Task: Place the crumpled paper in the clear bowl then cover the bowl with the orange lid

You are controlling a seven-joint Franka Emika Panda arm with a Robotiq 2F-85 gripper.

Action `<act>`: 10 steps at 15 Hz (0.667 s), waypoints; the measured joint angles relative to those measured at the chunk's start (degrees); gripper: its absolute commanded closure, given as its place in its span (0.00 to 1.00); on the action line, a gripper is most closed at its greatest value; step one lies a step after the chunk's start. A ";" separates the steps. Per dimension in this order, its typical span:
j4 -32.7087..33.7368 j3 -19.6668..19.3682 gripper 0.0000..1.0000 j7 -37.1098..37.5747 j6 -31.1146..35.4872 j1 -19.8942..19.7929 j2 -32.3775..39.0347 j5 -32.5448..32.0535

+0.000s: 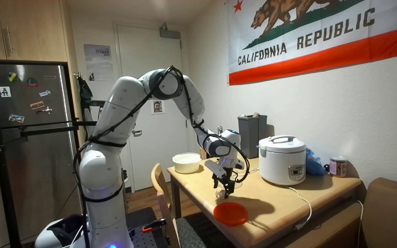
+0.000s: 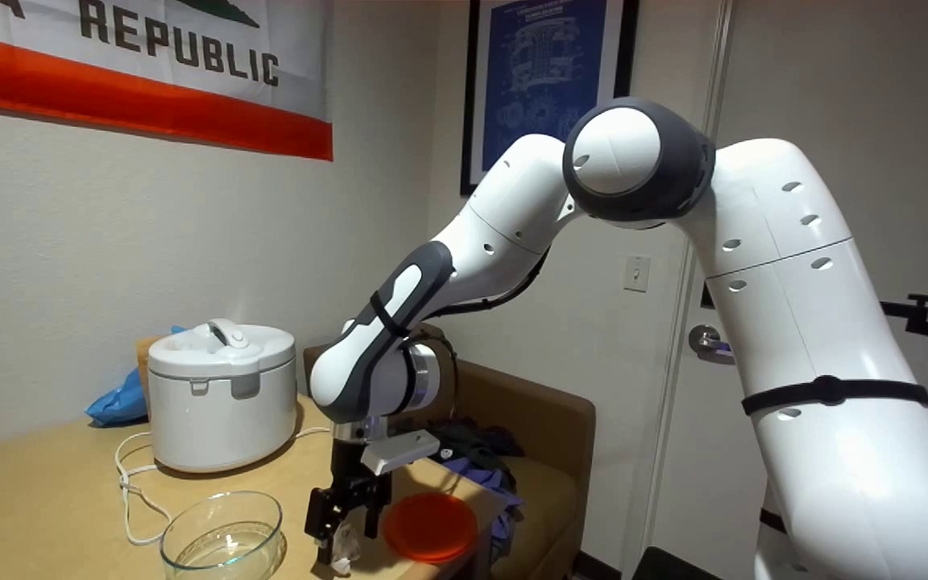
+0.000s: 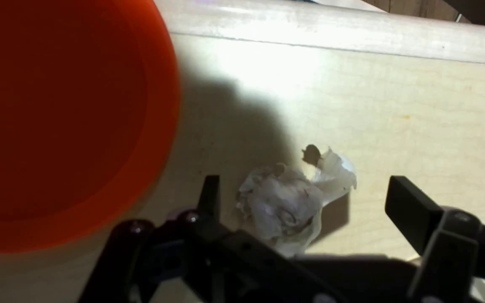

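The crumpled paper [image 3: 284, 206], whitish and thin, lies on the table between the separated fingers of my gripper [image 3: 303, 189]. In the wrist view it sits nearer the left finger, with a wider gap to the right one. Both exterior views show the gripper [image 1: 222, 191] pointing down, low over the table, its tips around the paper [image 2: 345, 552]. The orange lid [image 2: 430, 528] lies flat close by, near the table's edge; it fills the left of the wrist view [image 3: 57, 109]. Beside the gripper, the clear bowl [image 2: 222, 567] stands uncovered; I see nothing in it.
A white rice cooker [image 1: 282, 162] stands by the wall, its cord [image 2: 130, 491] trailing on the table. An opaque white bowl [image 1: 187, 164] is at the table's far end. A grey bin, a blue bag [image 2: 119, 400] and a jar [image 1: 338, 166] line the wall.
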 measured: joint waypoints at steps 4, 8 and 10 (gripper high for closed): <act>0.19 0.49 0.26 0.00 1.00 -0.31 0.40 0.45; 0.19 0.59 0.44 0.00 1.69 -0.52 0.41 0.45; 0.19 0.59 0.53 0.00 1.79 -0.73 0.41 0.45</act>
